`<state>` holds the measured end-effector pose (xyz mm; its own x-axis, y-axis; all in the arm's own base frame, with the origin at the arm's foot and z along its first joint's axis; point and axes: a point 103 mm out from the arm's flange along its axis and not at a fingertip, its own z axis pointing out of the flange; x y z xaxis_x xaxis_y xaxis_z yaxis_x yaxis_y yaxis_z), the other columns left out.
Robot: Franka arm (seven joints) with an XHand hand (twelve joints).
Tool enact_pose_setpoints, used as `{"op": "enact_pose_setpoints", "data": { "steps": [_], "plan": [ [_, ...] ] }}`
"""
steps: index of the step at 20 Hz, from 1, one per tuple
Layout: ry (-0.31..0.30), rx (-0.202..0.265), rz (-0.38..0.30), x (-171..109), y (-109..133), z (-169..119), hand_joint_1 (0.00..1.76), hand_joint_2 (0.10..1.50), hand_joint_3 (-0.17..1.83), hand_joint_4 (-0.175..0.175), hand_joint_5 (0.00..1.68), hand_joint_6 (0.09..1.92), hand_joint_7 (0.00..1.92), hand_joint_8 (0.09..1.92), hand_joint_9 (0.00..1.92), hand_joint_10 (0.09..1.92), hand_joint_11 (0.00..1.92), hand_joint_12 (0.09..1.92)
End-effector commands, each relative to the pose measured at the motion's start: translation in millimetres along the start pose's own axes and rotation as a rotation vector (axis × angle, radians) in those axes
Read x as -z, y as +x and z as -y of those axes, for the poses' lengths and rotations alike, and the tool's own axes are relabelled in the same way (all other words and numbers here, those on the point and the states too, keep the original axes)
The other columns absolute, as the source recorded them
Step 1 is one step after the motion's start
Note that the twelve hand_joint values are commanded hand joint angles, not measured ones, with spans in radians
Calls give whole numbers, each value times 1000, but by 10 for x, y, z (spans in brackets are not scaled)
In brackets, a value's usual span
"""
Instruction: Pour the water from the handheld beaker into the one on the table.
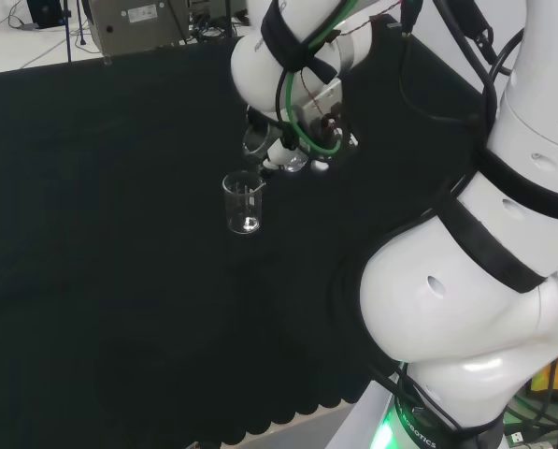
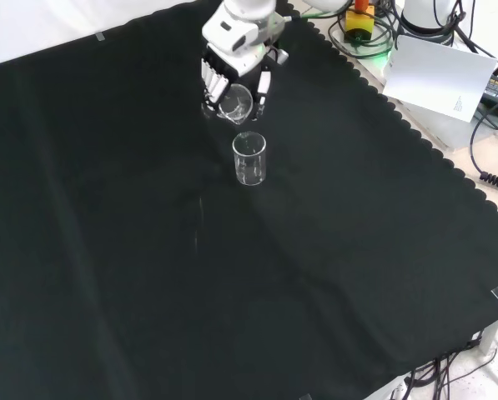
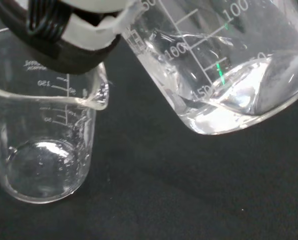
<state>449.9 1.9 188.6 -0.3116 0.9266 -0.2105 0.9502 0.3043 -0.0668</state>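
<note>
The handheld beaker [image 3: 223, 70] is gripped tilted in the curled hand [image 2: 236, 71], water near its base; the table beaker [image 3: 44, 135] just below should be centred under the rim first.

Black cloth [image 2: 148, 275] with a scalloped edge covers the counter; cables [image 2: 490, 125] and a white sheet [image 2: 440, 79] lie beyond it.
</note>
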Motion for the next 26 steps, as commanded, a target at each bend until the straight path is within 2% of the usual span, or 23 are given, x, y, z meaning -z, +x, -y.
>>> {"op": "enact_pose_setpoints", "data": {
  "steps": [1, 8, 15, 26],
  "plan": [
    [31, 66, 98, 19, 267, -45, 1315, 1026, -175, -175, 1451, 169, 1531, 87, 1687, 87, 1498, 644],
    [43, 81, 150, 16, 246, -24, 1315, 1026, -175, -175, 1452, 168, 1531, 87, 1687, 87, 1500, 642],
    [55, 100, 236, 54, 259, -13, 1315, 1026, -175, -175, 1452, 167, 1532, 87, 1688, 87, 1502, 640],
    [96, 84, 317, 60, 229, -32, 1315, 1026, -175, -175, 1453, 165, 1533, 87, 1687, 87, 1502, 635]
  ]
}}
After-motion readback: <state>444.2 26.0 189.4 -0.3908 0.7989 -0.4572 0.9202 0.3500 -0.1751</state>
